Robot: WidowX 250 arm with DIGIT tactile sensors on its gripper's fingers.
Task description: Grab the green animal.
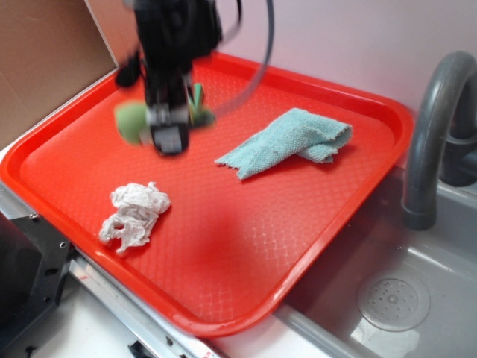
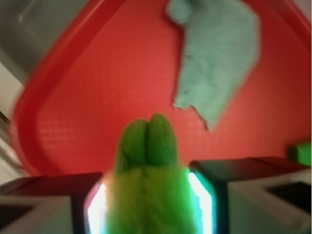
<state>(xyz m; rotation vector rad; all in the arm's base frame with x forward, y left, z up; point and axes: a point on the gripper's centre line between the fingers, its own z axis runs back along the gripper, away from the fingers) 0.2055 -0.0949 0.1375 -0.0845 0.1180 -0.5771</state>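
Note:
The green animal (image 1: 131, 121) is a small plush toy with a round dull-green head and a fuzzy yellow-green body. It hangs in my gripper (image 1: 168, 128) above the far left part of the red tray (image 1: 246, 246). In the wrist view the toy (image 2: 146, 165) fills the gap between my two fingers, its green feet pointing away, and the gripper (image 2: 148, 202) is shut on its body. The exterior view is blurred around the arm.
A teal cloth (image 1: 291, 140) lies on the tray at the back right, also in the wrist view (image 2: 219, 53). A crumpled white paper towel (image 1: 133, 212) lies front left. A grey sink with faucet (image 1: 436, 142) is at the right. A green object (image 2: 303, 152) shows at the wrist view's right edge.

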